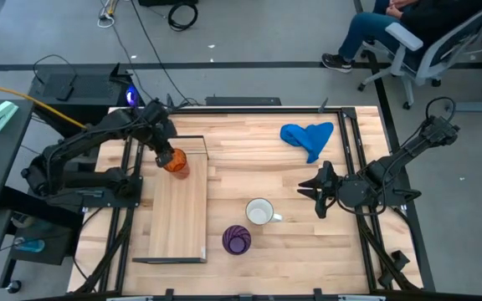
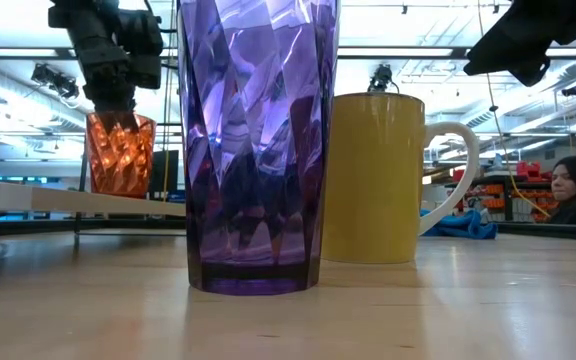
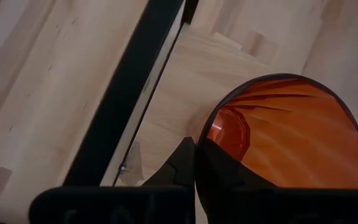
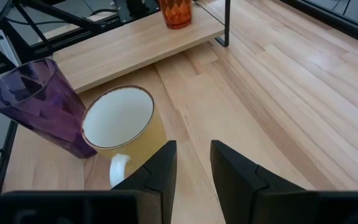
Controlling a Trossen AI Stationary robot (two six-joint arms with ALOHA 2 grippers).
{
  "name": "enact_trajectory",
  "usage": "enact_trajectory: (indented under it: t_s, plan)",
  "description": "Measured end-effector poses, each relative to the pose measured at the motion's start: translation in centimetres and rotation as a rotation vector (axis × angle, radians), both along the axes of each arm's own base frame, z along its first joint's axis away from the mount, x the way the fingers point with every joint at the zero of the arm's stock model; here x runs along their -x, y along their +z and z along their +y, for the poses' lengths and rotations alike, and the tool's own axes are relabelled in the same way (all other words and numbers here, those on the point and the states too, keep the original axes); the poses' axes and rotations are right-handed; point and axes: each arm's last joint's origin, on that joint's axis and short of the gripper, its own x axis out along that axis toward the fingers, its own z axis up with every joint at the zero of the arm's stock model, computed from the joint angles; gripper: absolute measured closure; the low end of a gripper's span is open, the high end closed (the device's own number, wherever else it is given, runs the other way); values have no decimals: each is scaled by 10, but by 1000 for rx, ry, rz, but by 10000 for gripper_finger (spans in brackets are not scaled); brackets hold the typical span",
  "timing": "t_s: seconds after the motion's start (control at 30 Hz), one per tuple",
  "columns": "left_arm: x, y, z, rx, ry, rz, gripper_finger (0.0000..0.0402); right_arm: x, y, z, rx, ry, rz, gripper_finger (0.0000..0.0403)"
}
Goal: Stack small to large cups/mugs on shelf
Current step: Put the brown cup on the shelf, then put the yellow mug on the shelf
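At the shelf (image 1: 176,213) far edge, left hand (image 1: 166,156) pinching orange cup (image 1: 176,163) rim, right hand (image 1: 319,191) open, empty, clear of mug (image 1: 260,212)

This is a robot lab, a big room for testing machines. Two dark robot arms, one on the left (image 1: 82,163) and one on the right (image 1: 400,171), are bolted beside a light wooden plank table (image 1: 308,167) on a black metal frame. Black cables (image 1: 145,33) and a yellow cable (image 1: 23,96) run over the grey floor. A person sits on a white and grey rolling office chair (image 1: 429,46). Long ceiling lights (image 2: 58,55) and far shelves with orange boxes (image 2: 488,190) fill the room behind.
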Motion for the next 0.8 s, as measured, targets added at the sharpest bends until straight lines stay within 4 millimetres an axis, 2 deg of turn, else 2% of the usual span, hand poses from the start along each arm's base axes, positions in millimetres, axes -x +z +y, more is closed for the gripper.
enact_trajectory:
  t_s: [0.3,0.57,0.8]
  plan:
    - [0,0,0,-8,9,7,383,0,0,0,0,0,0,298]
    - [1,-1,0,-10,19,18,339,0,0,0,0,0,0,298]
    - [1,-1,0,0,36,15,318,0,0,0,-1,0,0,298]
